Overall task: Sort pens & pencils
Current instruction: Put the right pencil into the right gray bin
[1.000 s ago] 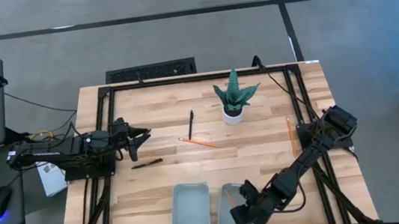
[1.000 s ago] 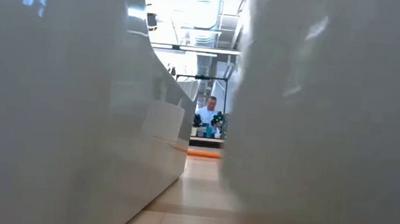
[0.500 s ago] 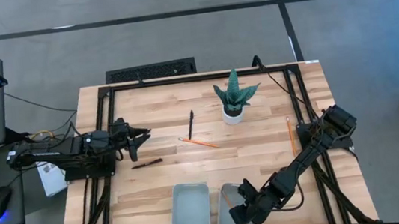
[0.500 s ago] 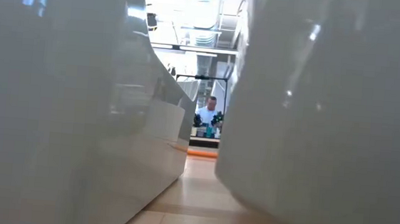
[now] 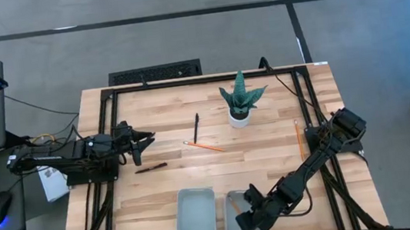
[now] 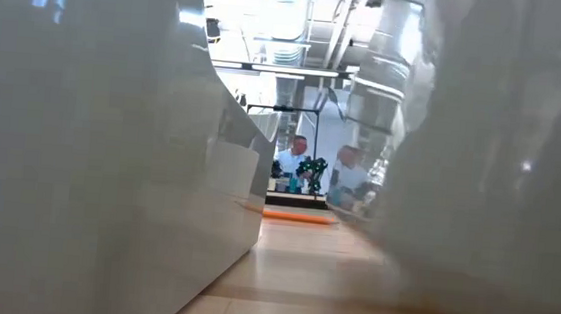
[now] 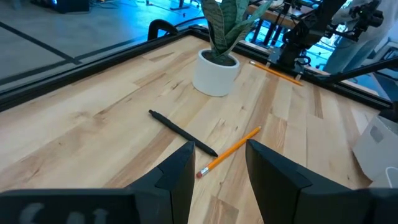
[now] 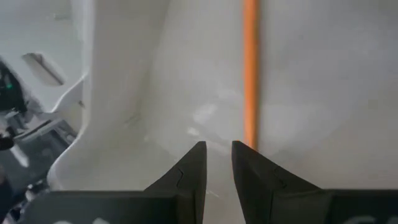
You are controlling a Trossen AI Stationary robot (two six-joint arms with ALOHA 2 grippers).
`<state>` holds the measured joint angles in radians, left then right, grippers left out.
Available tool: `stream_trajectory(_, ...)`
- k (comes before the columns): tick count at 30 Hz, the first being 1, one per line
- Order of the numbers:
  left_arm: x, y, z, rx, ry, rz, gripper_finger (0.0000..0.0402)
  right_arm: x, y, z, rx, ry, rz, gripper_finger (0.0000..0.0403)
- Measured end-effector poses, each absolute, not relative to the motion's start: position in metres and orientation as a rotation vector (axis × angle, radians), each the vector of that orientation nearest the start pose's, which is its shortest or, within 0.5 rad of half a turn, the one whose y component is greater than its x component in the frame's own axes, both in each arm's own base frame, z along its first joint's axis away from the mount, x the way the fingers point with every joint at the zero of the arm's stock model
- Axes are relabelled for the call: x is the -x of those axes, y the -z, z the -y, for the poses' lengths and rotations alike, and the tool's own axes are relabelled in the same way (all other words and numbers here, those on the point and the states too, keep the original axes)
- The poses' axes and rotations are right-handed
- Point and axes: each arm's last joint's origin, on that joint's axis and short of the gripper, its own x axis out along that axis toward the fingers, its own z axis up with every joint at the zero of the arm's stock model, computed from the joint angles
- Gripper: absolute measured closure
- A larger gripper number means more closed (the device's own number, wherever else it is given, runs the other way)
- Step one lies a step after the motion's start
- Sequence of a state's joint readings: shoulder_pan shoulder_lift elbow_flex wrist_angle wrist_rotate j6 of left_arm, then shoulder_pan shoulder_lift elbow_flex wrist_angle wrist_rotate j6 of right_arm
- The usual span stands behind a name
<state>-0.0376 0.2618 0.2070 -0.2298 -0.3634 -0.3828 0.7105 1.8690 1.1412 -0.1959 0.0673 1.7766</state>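
Note:
My right gripper [image 5: 245, 225] is low inside the right white tray [image 5: 230, 201], fingers pointing down and narrowly open [image 8: 217, 148]. An orange pencil [image 8: 250, 74] lies flat on that tray's floor beside one finger, not between the two. My left gripper [image 5: 148, 141] hovers open near the table's left side [image 7: 219, 146]. One black pen [image 5: 196, 127] [image 7: 180, 130] and one pencil [image 5: 205, 146] [image 7: 231, 151] lie flat mid-table. Another pen [image 5: 151, 167] lies near the left arm. A further pencil [image 5: 298, 139] lies by the right edge. The third pen is not visible. My right gripper stands down in the right tray, next to the pencil. Whether a finger [image 8: 249, 163] touches the pencil or the tray floor, I cannot tell.
A second white tray [image 5: 197, 216] [image 6: 80, 161] sits left of the right tray [image 6: 500, 174], with a narrow gap between them. A potted plant [image 5: 240, 103] [image 7: 216, 71] stands mid-table toward the far edge. Black frame rails run along the table's sides.
In the low view, the right tray's wall has tilted and then moved toward the picture's right, widening the gap between the two trays. My right gripper has edged slightly toward the table's left inside that tray. The left arm has kept still.

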Motion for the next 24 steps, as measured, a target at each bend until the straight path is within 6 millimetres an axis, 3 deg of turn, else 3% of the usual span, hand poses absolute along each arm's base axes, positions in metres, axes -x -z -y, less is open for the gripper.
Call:
stream_trajectory(13,-0.104,-0.192,-0.006,0.332,-0.372,-0.213,0.0269,-0.299,-0.168,-0.242,-1.218,0.233,-1.025,0.0305)
stream_trajectory(16,-0.104,-0.192,-0.006,0.336,-0.355,-0.217,0.0269,-0.302,-0.177,-0.241,-1.189,0.217,-1.017,0.0305)
stream_trajectory(24,-0.104,-0.192,-0.006,0.344,-0.348,-0.217,0.0269,-0.288,-0.215,-0.229,-1.086,0.301,-1.069,0.0305)
